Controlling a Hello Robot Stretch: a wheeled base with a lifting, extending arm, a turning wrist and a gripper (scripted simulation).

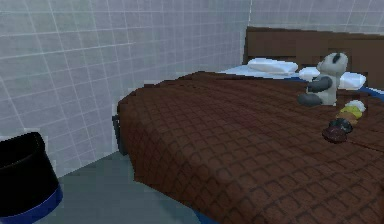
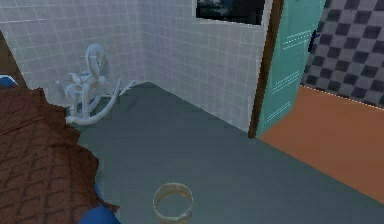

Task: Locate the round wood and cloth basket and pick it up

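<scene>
Standing upright on the grey floor [image 2: 200, 140], low in the arm side view, 1 round basket [image 2: 174, 201] was logged: tan rim, paler sides, near the corner of the bed [image 2: 35, 150] but not touching it.

Progress, as a judgement: 1 of 2 stages done. Locating was complete, since the basket lay in plain sight. The pick-up was not yet begun; approach, reach, grasp and lift all remained, the basket resting on the floor.

Tool: whether open, closed or gripping could not be told.

Other items, forward view:
- brown quilted cover over the bed
- 2 white pillows [image 1: 270, 67] against a dark headboard [image 1: 290, 42]
- 1 panda soft toy [image 1: 325, 80] sitting on the cover
- 1 small toy [image 1: 343, 122] lying near the panda
- 1 black bin [image 1: 25, 165] at the lower left

Other items, arm side view:
- 1 pale looping object [image 2: 90, 85] in the tiled corner, kind unclear
- 1 teal door [image 2: 295, 60]
- orange floor [image 2: 340, 140] beyond the door
</scene>
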